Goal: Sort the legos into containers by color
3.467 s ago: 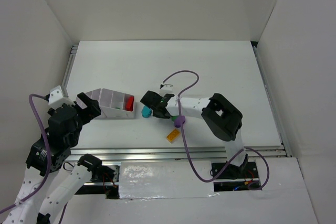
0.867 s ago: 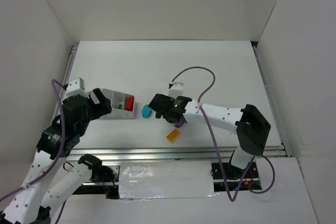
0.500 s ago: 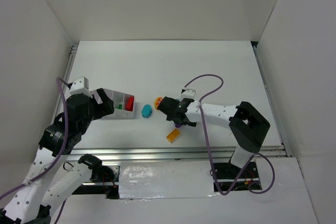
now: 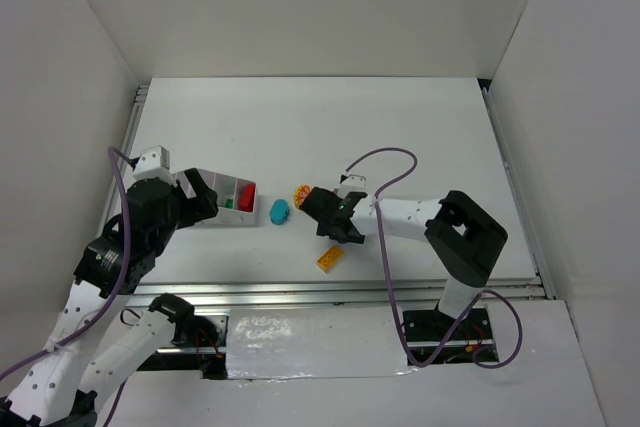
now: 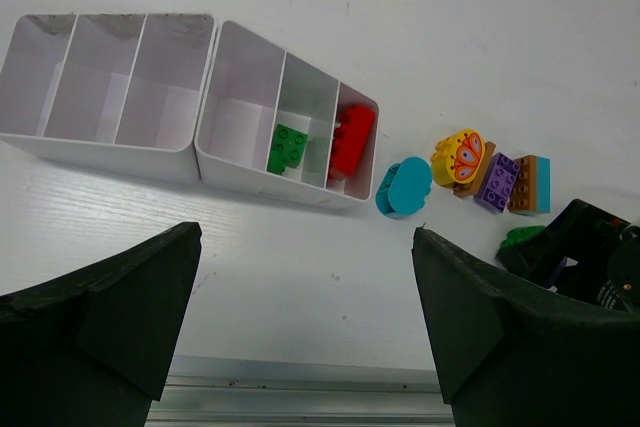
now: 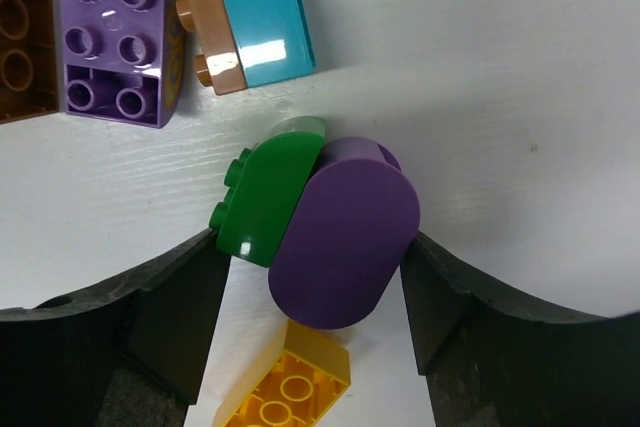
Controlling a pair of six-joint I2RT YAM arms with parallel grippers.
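My right gripper (image 6: 312,252) is low over the table, its fingers touching a green lego (image 6: 265,197) on one side and a purple oval lego (image 6: 345,232) on the other; the two lean together. A yellow lego (image 6: 285,387) lies just under them. Beyond sit a purple studded lego (image 6: 115,37) and a teal-and-tan one (image 6: 255,12). The white containers (image 5: 270,179) hold a green lego (image 5: 288,147) and a red lego (image 5: 350,139) in neighbouring compartments. My left gripper (image 5: 305,232) hovers open above the table in front of them.
A teal oval lego (image 5: 405,187) and an orange-yellow oval one (image 5: 458,155) lie just right of the containers. A second white tray (image 5: 110,137) with three bare compartments adjoins on the left. The metal rail (image 4: 380,292) runs along the near table edge.
The right gripper's fingers have opened wider and are now closing on the green and purple legos, and its arm has shifted slightly left. The left arm has moved a little across and down.
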